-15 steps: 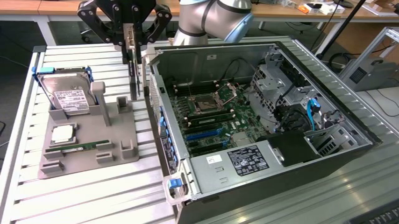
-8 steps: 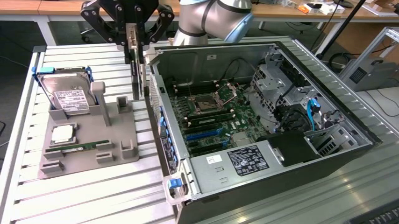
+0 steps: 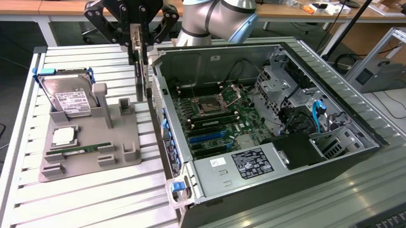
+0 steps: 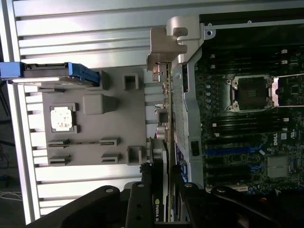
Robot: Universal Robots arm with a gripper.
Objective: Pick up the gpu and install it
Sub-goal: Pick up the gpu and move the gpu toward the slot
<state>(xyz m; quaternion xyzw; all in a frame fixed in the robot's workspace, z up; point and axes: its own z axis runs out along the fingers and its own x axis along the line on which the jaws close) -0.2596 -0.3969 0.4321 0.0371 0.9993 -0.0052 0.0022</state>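
The gpu (image 3: 142,76) is being held on edge and upright by the gripper (image 3: 135,42), whose fingers are closed on its upper part (in the wrist view the silver bracket (image 4: 166,42) is at the end away from the fingers). The card is hanging between the grey parts holder (image 3: 89,164) on the exterior view's left and the wall of the open computer case (image 3: 222,48), just beside that wall and outside it. The hard drive (image 3: 71,100) and memory stick (image 3: 81,150) are resting in the holder. The pick-up is judged done, and the install is judged to be the step in hand. The blue slots (image 3: 206,137) on the motherboard (image 3: 216,118) are well apart from the card, so clearing the wall and aligning with a slot are judged the points at issue.
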